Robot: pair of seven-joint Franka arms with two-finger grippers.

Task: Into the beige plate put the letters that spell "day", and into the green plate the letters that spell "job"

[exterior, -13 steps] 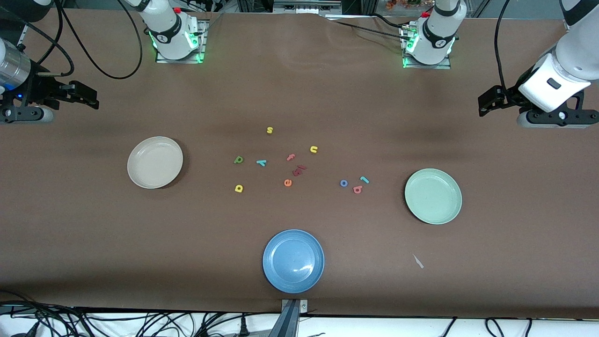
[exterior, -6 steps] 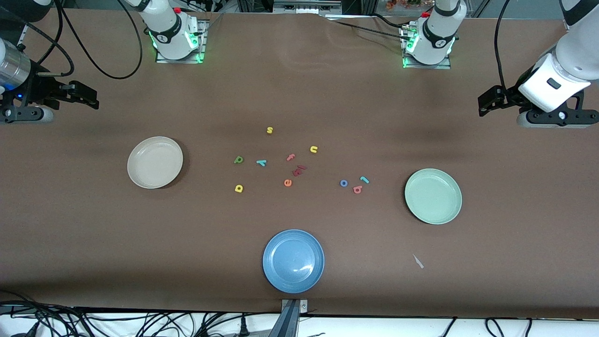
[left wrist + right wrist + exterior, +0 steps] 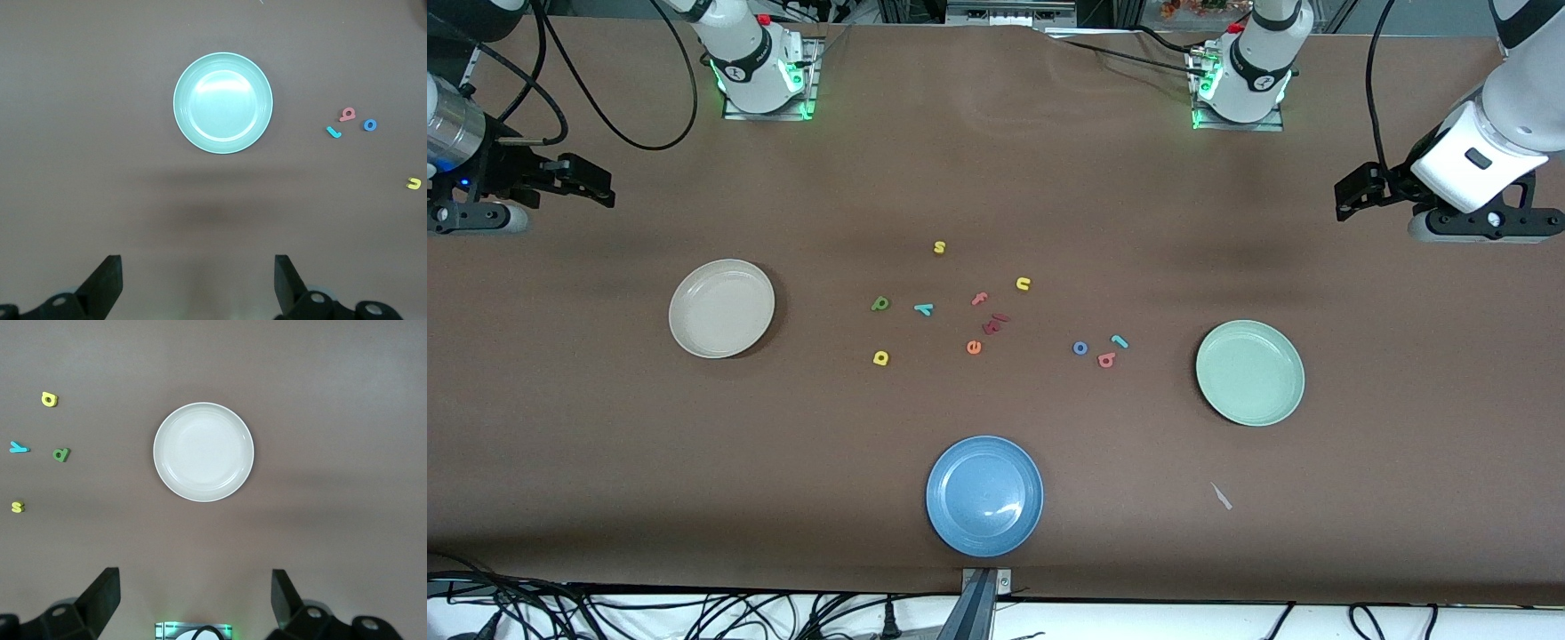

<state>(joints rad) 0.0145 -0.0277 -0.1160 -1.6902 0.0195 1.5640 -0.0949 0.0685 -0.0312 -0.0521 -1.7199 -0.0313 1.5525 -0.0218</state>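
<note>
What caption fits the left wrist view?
Open left gripper above bare table, green plate empty, j, o, b beside it.

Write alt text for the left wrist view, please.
A green plate lies bare on a brown table, seen from above past the open left gripper. Beside the plate lie a pink-red b, a teal j and a blue o.

Bare table surrounds the loosely scattered letters; three plates sit well apart.

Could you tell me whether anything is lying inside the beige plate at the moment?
Nothing: the beige plate shows a bare inner surface in both views. What lies under it is hidden.
</note>
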